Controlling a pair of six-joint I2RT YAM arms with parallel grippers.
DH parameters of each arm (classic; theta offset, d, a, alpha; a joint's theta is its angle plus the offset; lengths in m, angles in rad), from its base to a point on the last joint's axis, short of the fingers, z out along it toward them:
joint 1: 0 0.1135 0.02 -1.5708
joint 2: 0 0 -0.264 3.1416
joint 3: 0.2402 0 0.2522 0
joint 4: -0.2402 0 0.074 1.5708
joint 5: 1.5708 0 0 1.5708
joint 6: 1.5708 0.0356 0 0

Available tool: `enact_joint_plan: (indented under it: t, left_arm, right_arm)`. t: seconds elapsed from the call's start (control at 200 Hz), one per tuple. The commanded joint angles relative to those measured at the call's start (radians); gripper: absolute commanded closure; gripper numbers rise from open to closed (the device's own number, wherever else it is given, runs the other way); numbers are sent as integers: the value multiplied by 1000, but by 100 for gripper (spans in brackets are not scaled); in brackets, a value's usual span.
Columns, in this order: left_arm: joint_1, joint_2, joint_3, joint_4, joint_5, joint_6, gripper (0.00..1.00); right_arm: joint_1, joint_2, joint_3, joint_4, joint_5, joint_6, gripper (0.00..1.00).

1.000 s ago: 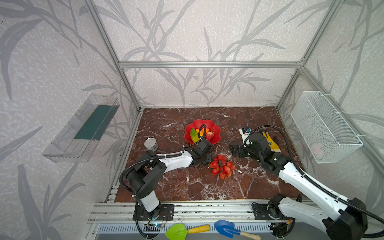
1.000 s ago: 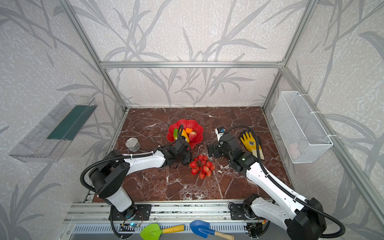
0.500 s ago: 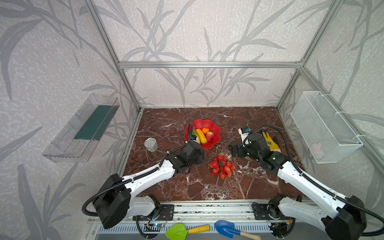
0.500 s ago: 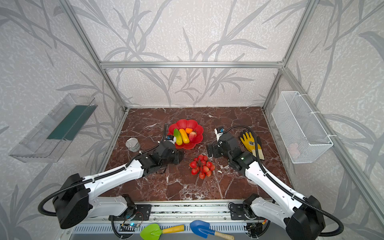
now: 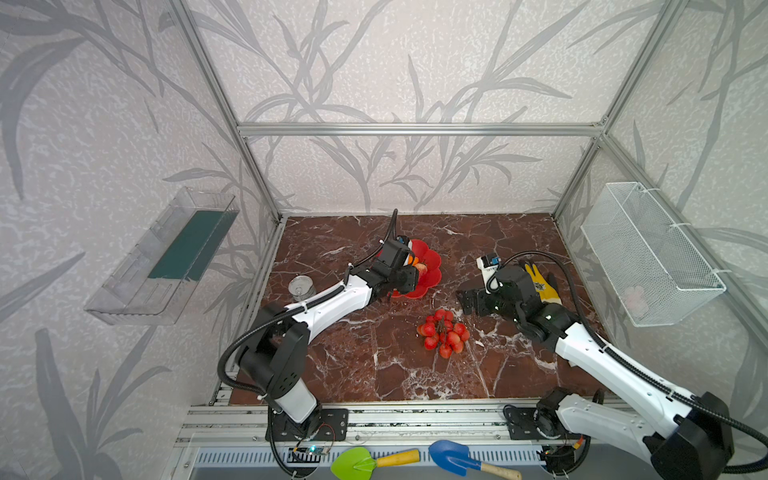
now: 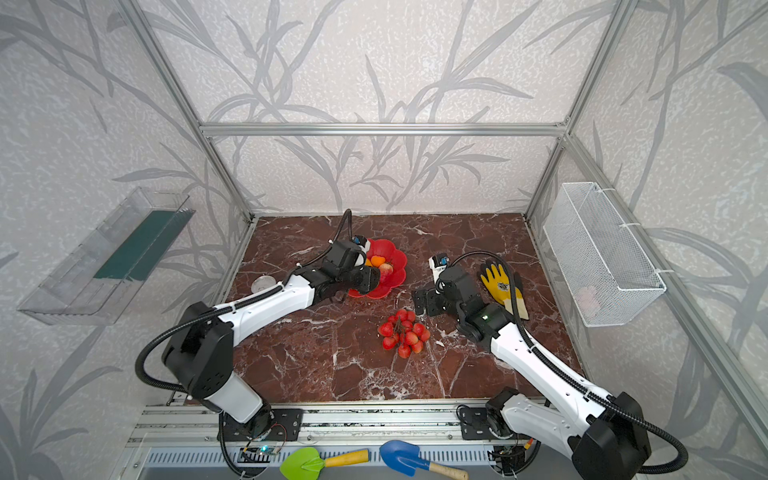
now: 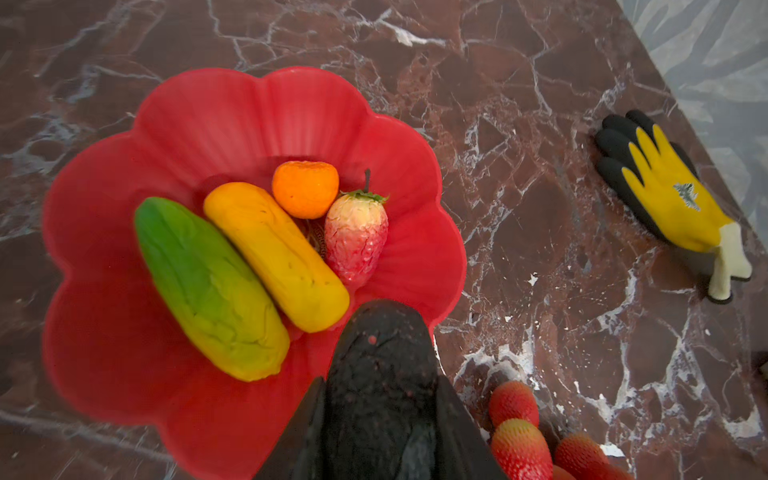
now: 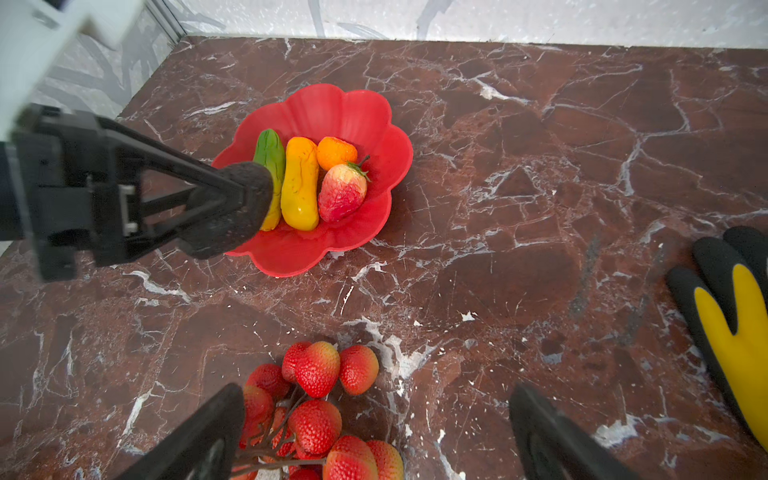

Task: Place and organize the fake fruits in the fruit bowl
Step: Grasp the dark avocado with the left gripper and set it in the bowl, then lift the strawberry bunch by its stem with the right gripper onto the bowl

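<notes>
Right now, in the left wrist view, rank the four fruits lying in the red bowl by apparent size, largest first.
1. green-yellow oblong fruit
2. orange-yellow oblong fruit
3. strawberry
4. small orange
The green one looks slightly nearer the camera, so its lead over the yellow one is unsure.

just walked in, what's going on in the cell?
The left gripper is shut on the dark oval fruit, holding it at the edge of the red fruit bowl. The bowl holds a green oblong, an orange-yellow oblong, a small orange and a strawberry. The right gripper is open, close by the berry cluster on the table.
</notes>
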Motion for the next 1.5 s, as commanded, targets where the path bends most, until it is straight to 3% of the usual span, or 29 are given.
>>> enact_joint_plan:
  t: [0.0,0.175,0.33,0.585,0.695,0.86,0.985,1.24,1.495]
  left_arm:
    - [7,71,66,-16,65,80,75]
    - [13,163,138,-90,63,81,72]
    - [15,123,146,-62,38,62,44]
    - [20,-90,111,36,-75,62,20]
    - [20,-243,12,106,-184,53,16]
    - [29,-539,-309,261,-345,-49,11]
    - [36,-746,-512,235,-403,-130,8]
    - [37,-1059,-702,102,-413,-236,7]
    - [38,-1138,-743,87,-388,-283,6]
  right_arm:
    - [-3,-31,-15,-22,-3,9,1]
    - [-4,-43,-18,-32,-26,8,1]
    - [-4,-49,-36,-9,-129,-19,2]
    - [22,-97,-73,-15,-235,22,13]
    - [62,-100,-98,-8,-234,59,16]
    - [147,-60,-119,58,-218,117,23]
    - [212,3,-109,111,-186,138,28]
    - [258,155,-72,173,-74,141,42]
    - [267,224,-70,230,-60,139,74]
